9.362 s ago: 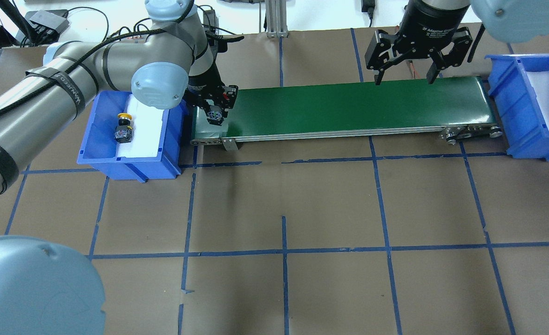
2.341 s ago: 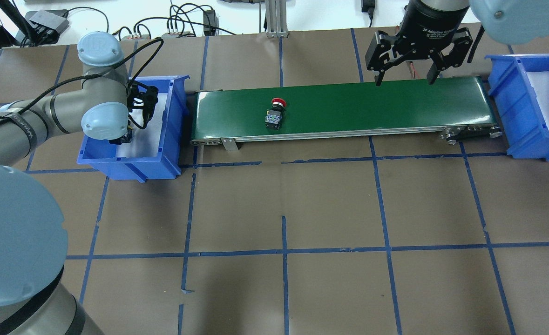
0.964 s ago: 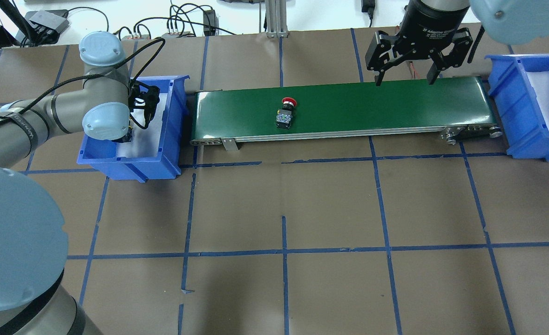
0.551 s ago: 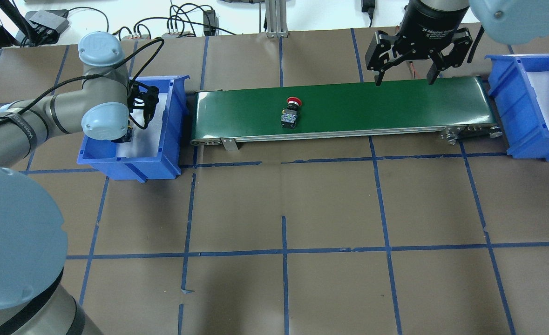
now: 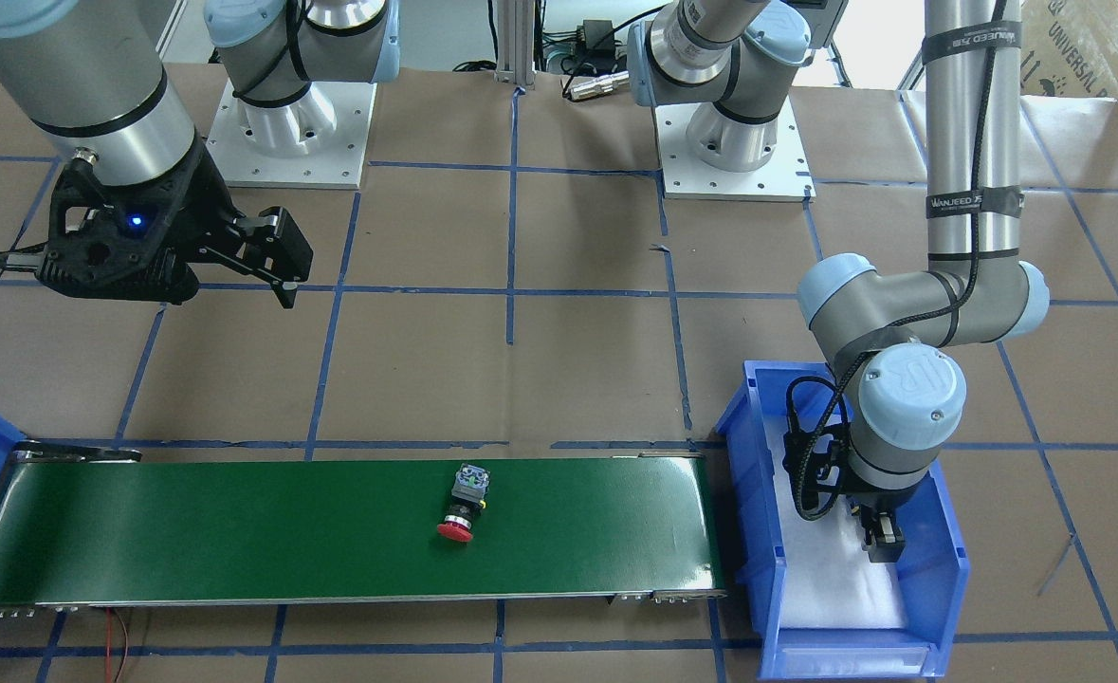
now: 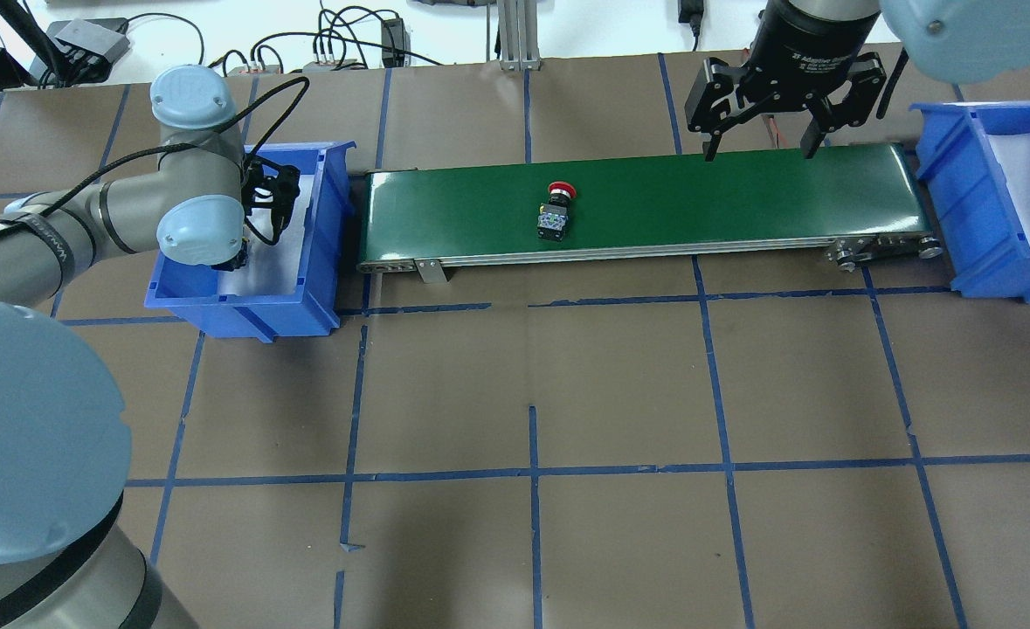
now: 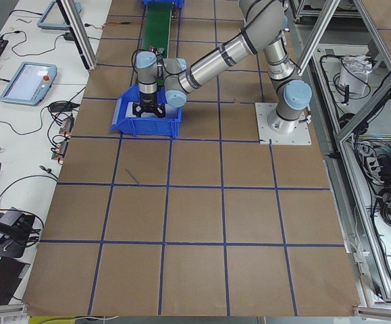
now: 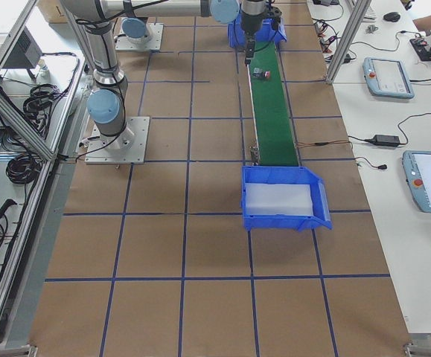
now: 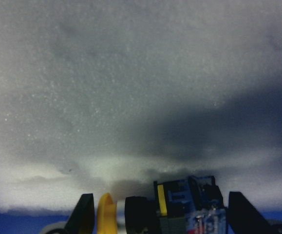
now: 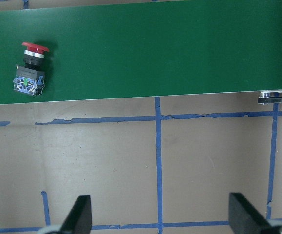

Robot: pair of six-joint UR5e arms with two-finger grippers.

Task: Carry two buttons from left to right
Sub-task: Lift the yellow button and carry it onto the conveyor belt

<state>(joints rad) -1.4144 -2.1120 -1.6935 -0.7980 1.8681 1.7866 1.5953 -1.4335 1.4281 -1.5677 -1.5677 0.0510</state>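
Note:
The red button lies on its side on the green conveyor belt, a little left of its middle, and also shows in the right wrist view. The yellow button lies on white foam in the left blue bin. My left gripper is down in that bin, open, with one finger on each side of the yellow button. My wrist hides it in the overhead view. My right gripper hangs open and empty above the belt's right part.
The right blue bin, lined with white foam, stands at the belt's right end. The belt's metal frame and rollers lie along its near edge. Brown paper with blue tape lines covers the table. Cables lie at the back edge.
The red button has ridden the belt to the right. My left arm went from the belt's left end into the left bin and now holds there. The right arm has not moved.

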